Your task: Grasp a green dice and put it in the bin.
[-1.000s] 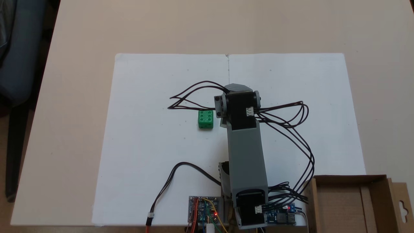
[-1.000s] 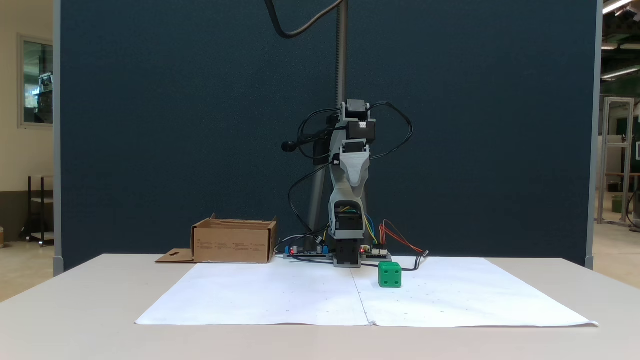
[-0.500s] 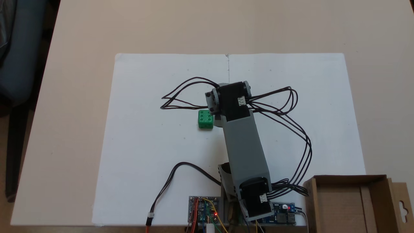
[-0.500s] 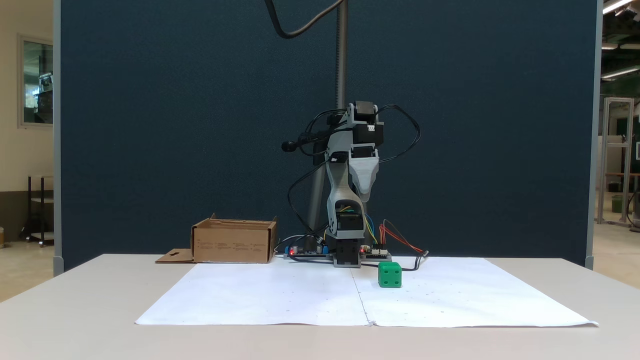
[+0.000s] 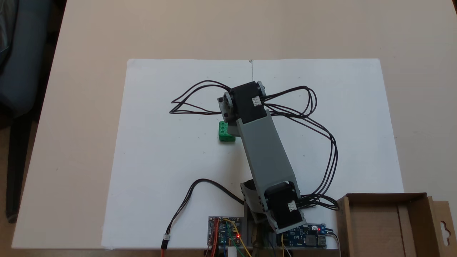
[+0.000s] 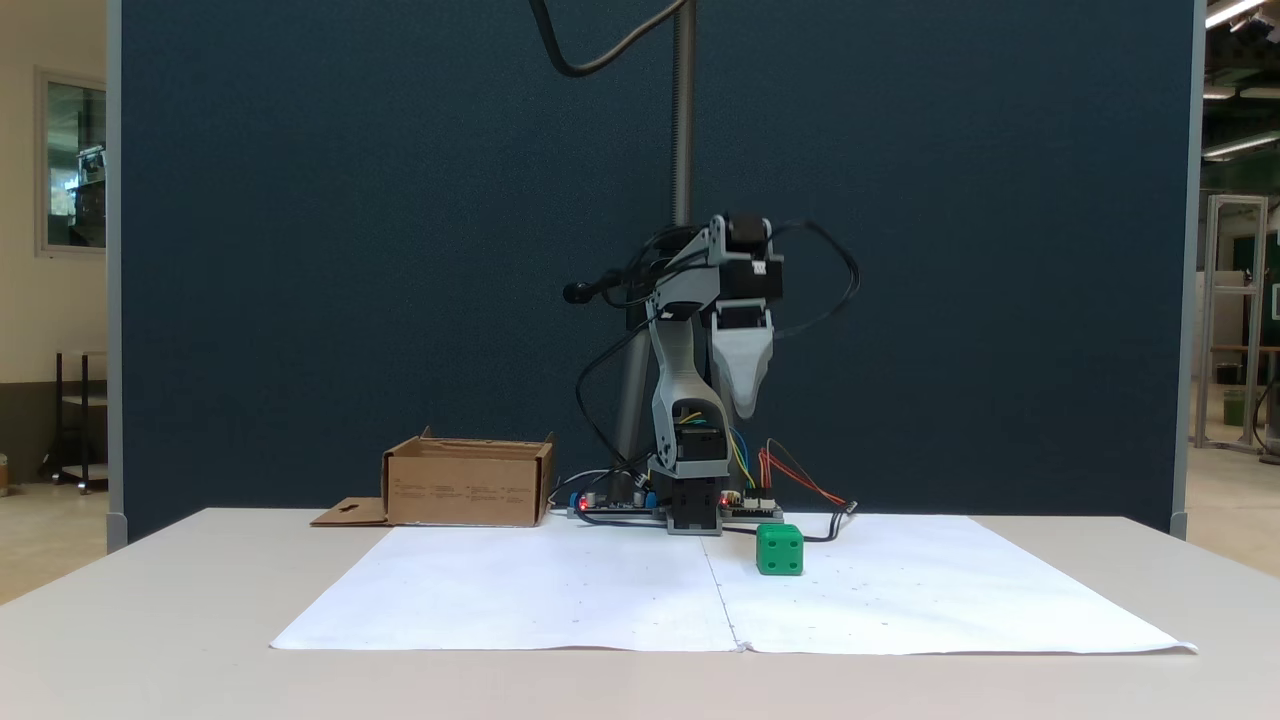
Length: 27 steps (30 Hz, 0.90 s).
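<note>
The green dice (image 5: 224, 132) (image 6: 779, 550) rests on the white paper, and the top-down fixed view shows its right side covered by the arm's wrist. From the front, the gripper (image 6: 745, 405) hangs tip down, high over the table and slightly left of the dice. A single grey jaw shows, so I cannot tell how the jaws stand; nothing is seen in them. The bin (image 5: 385, 196) (image 6: 468, 495), a brown cardboard box with a hang-hole flap (image 5: 444, 228), stands beside the arm's base.
Black cables (image 5: 194, 107) loop out on both sides of the wrist, and another cable (image 5: 185, 203) lies on the white paper (image 5: 160, 160). Circuit boards (image 5: 225, 232) flank the base. A pole (image 6: 683, 100) and a dark blue partition (image 6: 300, 250) stand behind.
The arm has swung left in the top-down view (right in the front view), bringing the wrist over the dice. The dice and bin have not moved.
</note>
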### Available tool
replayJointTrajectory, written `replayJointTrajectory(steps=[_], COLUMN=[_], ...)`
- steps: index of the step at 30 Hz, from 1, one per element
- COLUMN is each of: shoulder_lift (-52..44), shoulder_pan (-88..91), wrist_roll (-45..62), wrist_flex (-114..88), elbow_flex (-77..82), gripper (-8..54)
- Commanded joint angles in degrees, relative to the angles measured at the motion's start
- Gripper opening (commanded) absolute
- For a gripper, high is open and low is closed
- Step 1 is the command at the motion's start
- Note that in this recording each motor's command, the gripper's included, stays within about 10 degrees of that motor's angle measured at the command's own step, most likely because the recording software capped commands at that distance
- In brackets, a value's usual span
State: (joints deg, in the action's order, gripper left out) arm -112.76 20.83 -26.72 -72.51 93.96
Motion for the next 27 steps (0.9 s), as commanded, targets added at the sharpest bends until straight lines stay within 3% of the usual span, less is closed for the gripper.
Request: replayJointTrajectory(steps=[1,27], shoulder_lift=[-0.35,2.46], shoulder_pan=[0.97,7.03], wrist_roll=[-4.75,-8.79], wrist_flex=[5.27,14.41], elbow_flex=[0.0,12.04], gripper=[43.0,43.1])
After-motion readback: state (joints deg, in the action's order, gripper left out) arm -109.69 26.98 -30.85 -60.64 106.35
